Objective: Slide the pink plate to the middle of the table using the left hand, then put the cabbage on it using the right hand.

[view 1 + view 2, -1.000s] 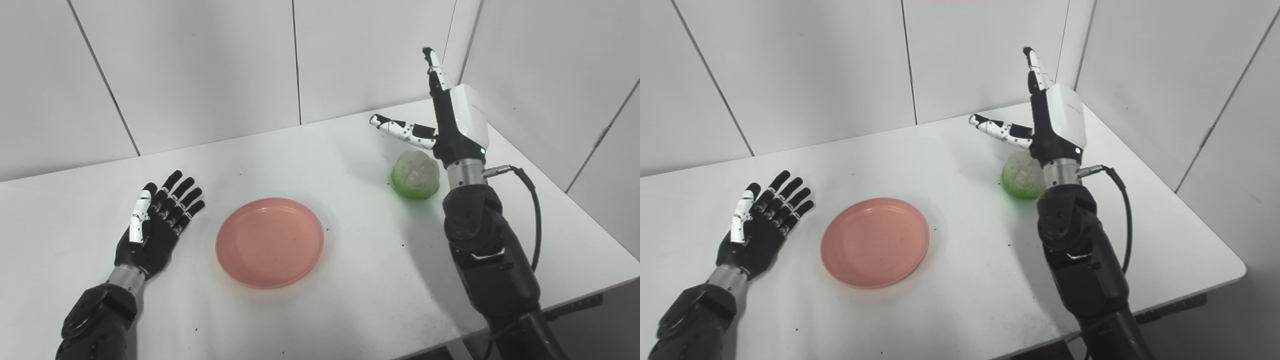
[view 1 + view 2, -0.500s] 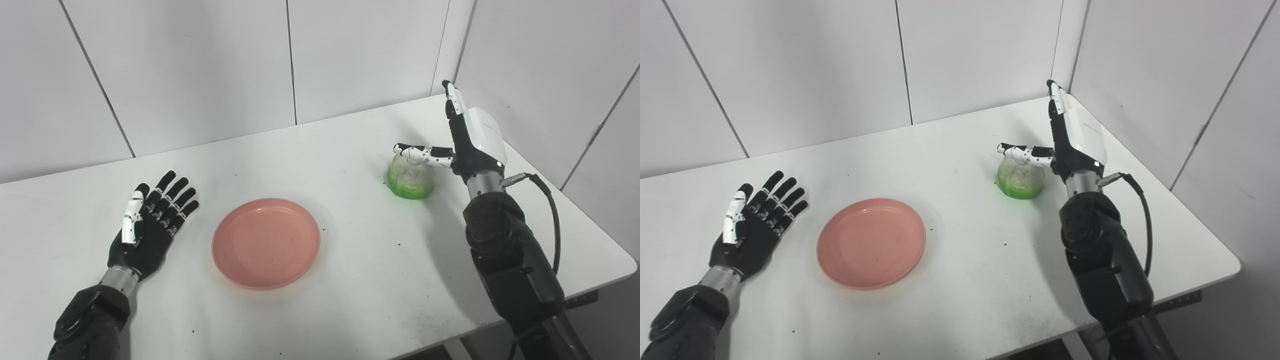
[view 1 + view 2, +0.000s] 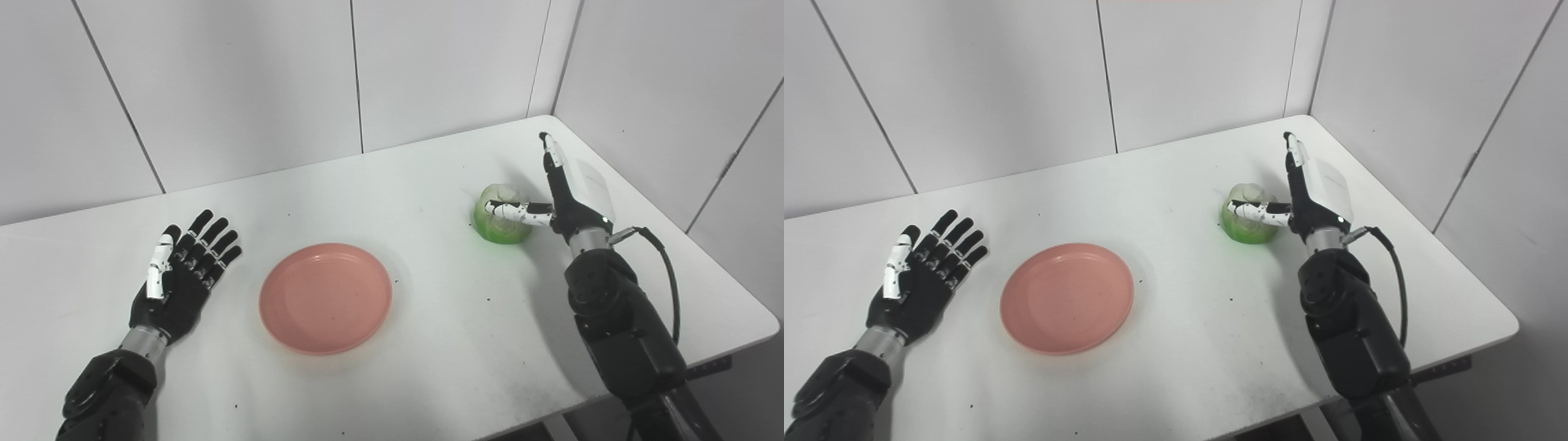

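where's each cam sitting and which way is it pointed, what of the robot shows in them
Left eye view: on the head, looking down at the white table; both arms enter from below, left hand open beside the pink plate.
Right eye view: on the head too, set slightly rightward, same downward aim; right hand open at the cabbage.
Shared: plate, cabbage, both hands, wall corner.

1. The white bench (image 3: pixel 429 331) carries scattered dark specks.
2. A pink plate (image 3: pixel 325 297) lies flat near the bench's middle, closer to the front edge.
3. A green cabbage (image 3: pixel 499 222) sits toward the far right corner.
4. The left hand (image 3: pixel 177 283) lies palm-up near the left edge.
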`<action>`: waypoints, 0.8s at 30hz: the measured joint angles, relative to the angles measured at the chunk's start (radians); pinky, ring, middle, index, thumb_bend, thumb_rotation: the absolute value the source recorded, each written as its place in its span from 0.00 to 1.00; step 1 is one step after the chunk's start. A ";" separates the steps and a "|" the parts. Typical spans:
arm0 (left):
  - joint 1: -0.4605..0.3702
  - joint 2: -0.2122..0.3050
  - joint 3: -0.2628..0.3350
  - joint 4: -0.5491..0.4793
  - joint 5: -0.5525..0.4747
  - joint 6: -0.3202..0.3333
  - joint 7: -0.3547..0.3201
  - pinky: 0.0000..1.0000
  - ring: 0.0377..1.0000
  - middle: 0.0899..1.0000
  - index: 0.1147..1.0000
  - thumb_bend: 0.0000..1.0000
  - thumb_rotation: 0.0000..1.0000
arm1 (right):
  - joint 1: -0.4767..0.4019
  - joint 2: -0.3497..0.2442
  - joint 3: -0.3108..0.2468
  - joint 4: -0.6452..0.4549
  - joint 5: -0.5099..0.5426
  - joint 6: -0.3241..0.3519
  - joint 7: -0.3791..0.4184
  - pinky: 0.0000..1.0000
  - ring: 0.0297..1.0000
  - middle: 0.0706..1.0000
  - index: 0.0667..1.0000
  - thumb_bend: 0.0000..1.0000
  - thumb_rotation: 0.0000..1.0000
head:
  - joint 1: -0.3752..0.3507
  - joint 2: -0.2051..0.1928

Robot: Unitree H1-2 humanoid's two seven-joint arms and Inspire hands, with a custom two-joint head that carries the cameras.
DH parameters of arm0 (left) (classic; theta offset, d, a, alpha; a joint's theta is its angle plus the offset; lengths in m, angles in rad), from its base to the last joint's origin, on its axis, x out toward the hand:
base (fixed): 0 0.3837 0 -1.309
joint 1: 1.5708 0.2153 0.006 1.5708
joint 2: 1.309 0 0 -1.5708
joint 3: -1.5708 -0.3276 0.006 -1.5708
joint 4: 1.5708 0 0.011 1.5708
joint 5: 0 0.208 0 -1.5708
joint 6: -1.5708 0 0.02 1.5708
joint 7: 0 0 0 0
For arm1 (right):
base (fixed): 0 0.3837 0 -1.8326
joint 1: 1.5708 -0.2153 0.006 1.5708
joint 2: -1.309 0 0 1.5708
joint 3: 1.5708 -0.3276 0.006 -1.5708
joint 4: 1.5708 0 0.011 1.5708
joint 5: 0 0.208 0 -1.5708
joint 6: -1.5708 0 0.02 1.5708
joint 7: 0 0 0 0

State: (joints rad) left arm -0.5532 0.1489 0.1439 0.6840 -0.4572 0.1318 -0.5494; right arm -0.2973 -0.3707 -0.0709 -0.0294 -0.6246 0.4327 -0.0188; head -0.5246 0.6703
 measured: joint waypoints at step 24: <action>0.019 0.006 -0.002 -0.031 0.000 0.002 0.002 0.92 0.92 0.94 0.94 0.40 1.00 | -0.078 -0.019 0.056 0.212 0.085 -0.085 -0.038 0.80 0.91 0.95 0.97 1.00 0.43 | 0.006 0.020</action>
State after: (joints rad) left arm -0.5340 0.1551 0.1417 0.6527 -0.4570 0.1338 -0.5472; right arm -0.3756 -0.3899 -0.0144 0.1825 -0.5393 0.3476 -0.0567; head -0.5185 0.6903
